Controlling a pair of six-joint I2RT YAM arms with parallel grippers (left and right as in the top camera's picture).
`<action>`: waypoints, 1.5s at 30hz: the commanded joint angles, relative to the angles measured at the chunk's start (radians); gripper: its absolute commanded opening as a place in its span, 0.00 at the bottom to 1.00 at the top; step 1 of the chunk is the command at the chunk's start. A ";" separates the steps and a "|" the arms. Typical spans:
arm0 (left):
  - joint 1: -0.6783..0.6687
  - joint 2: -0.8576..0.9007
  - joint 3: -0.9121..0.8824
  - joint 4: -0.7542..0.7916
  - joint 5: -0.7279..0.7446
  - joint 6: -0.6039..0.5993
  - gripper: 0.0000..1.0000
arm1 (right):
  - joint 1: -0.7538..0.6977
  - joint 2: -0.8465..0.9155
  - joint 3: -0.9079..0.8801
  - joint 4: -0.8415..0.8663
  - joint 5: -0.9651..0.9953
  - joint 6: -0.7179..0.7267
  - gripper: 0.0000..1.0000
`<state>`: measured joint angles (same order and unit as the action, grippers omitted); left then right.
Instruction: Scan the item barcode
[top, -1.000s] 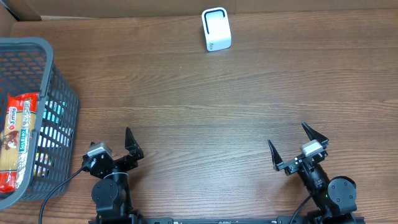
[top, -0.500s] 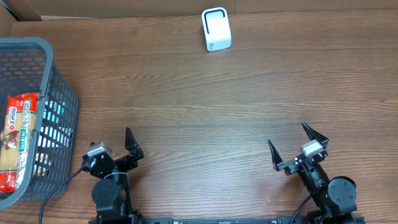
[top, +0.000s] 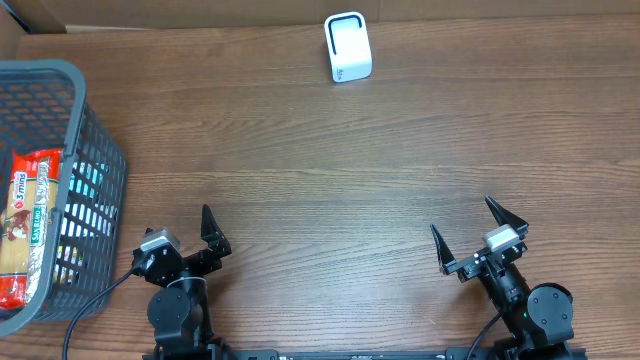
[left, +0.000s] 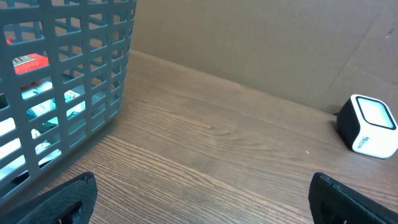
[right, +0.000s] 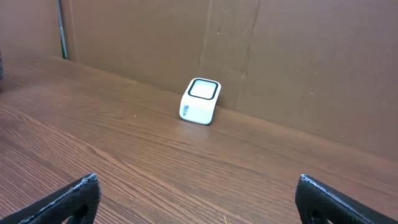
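**Desk:** Why is everything spread out like that?

**Operator:** I read the wooden surface (top: 320, 150) as the carrying lane between pick-up and scan. The grey basket (top: 100, 165) sits at the left edge as the stock bin. The red-and-yellow packet (top: 28, 215) lies flat on top inside it, probably the easiest item to lift out. The white scanner (top: 348, 46) stands at the far edge, and I think its window faces my arms so a barcode can be shown to it.

**Desk:** And the packet relative to your grippers?

**Operator:** It lies left of my left gripper (left: 204, 180), about level with it, behind the basket wall and well apart. My right gripper (right: 198, 182) is much farther off, at the near right. Both have their fingers spread wide and hold nothing.
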<state>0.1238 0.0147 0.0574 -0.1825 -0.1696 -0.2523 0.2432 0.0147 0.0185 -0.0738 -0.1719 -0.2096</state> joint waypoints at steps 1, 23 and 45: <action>-0.006 -0.010 -0.001 0.000 -0.014 0.016 1.00 | 0.005 -0.012 -0.010 0.005 0.006 0.007 1.00; -0.006 -0.010 -0.001 0.000 -0.014 0.016 1.00 | 0.005 -0.012 -0.010 0.005 0.007 0.007 1.00; -0.006 -0.010 -0.001 0.020 0.087 -0.062 0.99 | 0.005 -0.012 -0.010 0.005 0.006 0.008 1.00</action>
<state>0.1238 0.0147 0.0574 -0.1703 -0.1394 -0.2890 0.2432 0.0147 0.0185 -0.0742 -0.1715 -0.2096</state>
